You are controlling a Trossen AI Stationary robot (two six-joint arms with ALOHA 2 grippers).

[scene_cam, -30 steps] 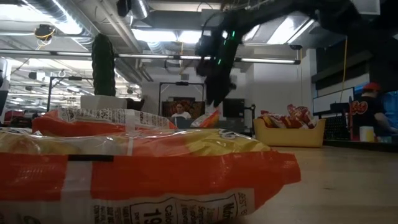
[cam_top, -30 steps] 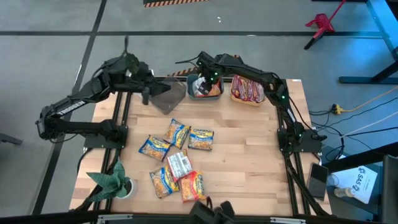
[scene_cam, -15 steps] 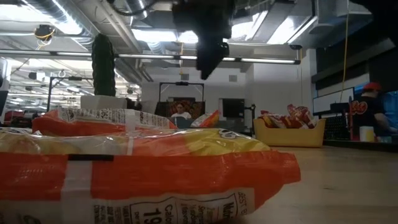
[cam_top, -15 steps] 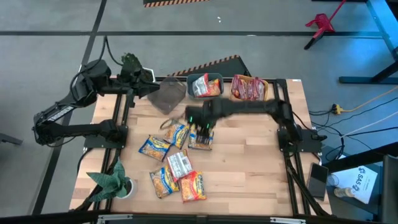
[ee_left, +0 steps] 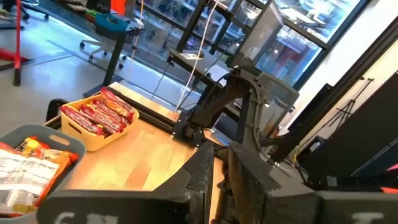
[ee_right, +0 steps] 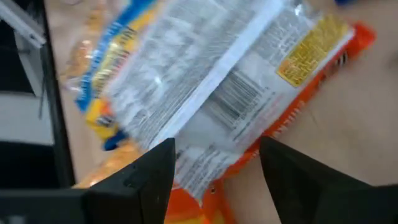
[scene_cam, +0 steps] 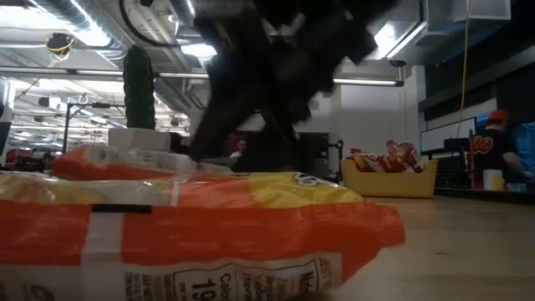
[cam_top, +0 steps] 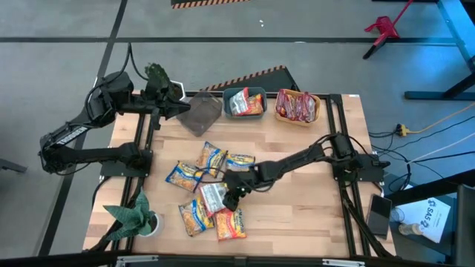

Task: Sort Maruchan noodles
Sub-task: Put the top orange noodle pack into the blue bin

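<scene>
Several loose Maruchan packets lie flat mid-table: a silver-white one [cam_top: 215, 196], blue-and-yellow ones [cam_top: 184, 176] [cam_top: 240, 162] and an orange one [cam_top: 231, 224]. My right gripper [cam_top: 231, 194] is open, reaching from the right and pointing down at the silver-white packet [ee_right: 211, 81]. Its fingers [ee_right: 149, 180] straddle the packet's barcode end, and it shows as a dark blur [scene_cam: 259, 100] in the low view. My left gripper [cam_top: 172, 107] waits part open at the far left beside the grey bin [cam_top: 200, 115]. My right gripper stands open over the silver-white packet's barcode end [ee_right: 230, 106], coming from above with a slant from the table's right. I cannot tell whether its fingertips touch the packet. The packet lies flat, partly on an orange packet [ee_right: 323, 68].
At the far edge, a teal bin [cam_top: 245, 101] holds a few packets and a yellow bin [cam_top: 297, 106] holds red ones. A potted plant [cam_top: 137, 215] stands at the near left corner. Bare wood lies right of the pile. A person shows in the room far right [scene_cam: 499, 150].
My right gripper left the teal bin at the far edge, swept toward the near edge and came down over the packet pile at mid-table. My left arm's elbow drew back toward the left, then kept still. No packet has visibly moved.
</scene>
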